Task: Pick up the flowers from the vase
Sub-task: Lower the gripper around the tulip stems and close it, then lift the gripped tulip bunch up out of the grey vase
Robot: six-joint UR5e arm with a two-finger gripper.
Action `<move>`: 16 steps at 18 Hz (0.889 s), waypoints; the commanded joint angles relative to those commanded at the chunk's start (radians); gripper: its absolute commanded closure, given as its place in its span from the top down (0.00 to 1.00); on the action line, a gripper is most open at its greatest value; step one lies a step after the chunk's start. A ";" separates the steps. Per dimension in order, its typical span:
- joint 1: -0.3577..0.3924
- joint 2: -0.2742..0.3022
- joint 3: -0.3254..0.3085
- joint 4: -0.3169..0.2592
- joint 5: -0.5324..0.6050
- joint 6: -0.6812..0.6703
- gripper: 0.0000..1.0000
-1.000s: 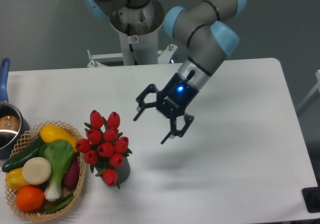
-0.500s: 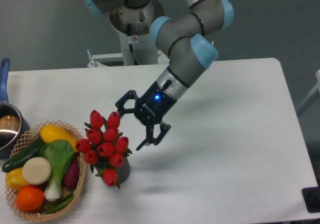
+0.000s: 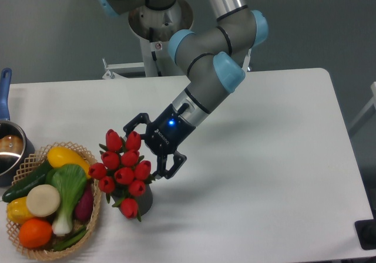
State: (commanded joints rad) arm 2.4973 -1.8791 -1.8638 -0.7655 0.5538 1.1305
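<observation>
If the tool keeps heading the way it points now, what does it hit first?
Most likely the red tulips: the open tool points down-left, straight at the bunch's right side. Depth is unclear from this single view.

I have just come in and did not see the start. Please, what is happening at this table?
A grey robot arm with light blue joints is reaching toward the bunch of red tulip buds standing in a short dark grey vase. Its black two-finger gripper is open, with its fingers right beside the bunch, on the side away from the wicker basket of colourful vegetables. Nothing is grasped yet; the flowers are in the vase.
</observation>
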 joint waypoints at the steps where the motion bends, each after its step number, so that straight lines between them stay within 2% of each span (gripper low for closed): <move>1: 0.000 0.002 0.000 0.000 -0.006 0.000 1.00; 2: 0.000 0.003 0.000 0.000 -0.011 0.000 0.92; 4: 0.000 0.003 0.000 -0.002 -0.011 0.000 0.55; 5: 0.000 0.003 0.000 0.000 -0.011 0.000 0.28; 6: 0.000 0.005 0.000 -0.002 -0.009 0.000 0.12; 7: 0.002 0.006 0.000 -0.002 -0.009 0.000 0.03; 16: 0.014 0.015 0.012 -0.002 -0.009 -0.043 0.00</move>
State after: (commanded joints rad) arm 2.5111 -1.8638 -1.8516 -0.7670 0.5446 1.0877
